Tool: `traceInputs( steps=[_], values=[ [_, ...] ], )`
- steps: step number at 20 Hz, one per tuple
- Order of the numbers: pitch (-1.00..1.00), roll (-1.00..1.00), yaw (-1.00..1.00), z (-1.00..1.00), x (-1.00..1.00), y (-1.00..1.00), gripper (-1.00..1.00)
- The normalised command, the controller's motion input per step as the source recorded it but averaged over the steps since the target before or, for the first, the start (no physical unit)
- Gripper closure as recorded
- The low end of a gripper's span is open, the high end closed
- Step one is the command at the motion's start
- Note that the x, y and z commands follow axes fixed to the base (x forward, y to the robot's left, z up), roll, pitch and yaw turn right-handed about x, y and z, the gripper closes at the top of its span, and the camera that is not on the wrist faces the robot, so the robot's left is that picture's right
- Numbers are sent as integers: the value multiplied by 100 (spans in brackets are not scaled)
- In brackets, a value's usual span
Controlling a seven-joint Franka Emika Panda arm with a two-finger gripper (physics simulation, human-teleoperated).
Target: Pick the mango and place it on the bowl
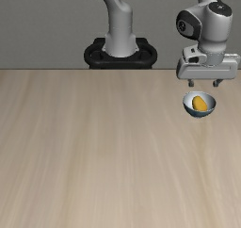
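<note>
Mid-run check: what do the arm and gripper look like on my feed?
The arm is glossy white-grey with rounded links, on a black base. The gripper has a boxy white body and two short dark fingers.

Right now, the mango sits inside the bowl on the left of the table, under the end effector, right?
No. The exterior view shows the bowl, with the mango inside, on that view's right, not the left. It does sit under the end effector.
</note>
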Motion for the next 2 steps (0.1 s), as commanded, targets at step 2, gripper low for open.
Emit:
traceInputs(
  steps=[2],
  values=[
    [0, 0, 0, 0, 0, 0, -100]
  ],
)
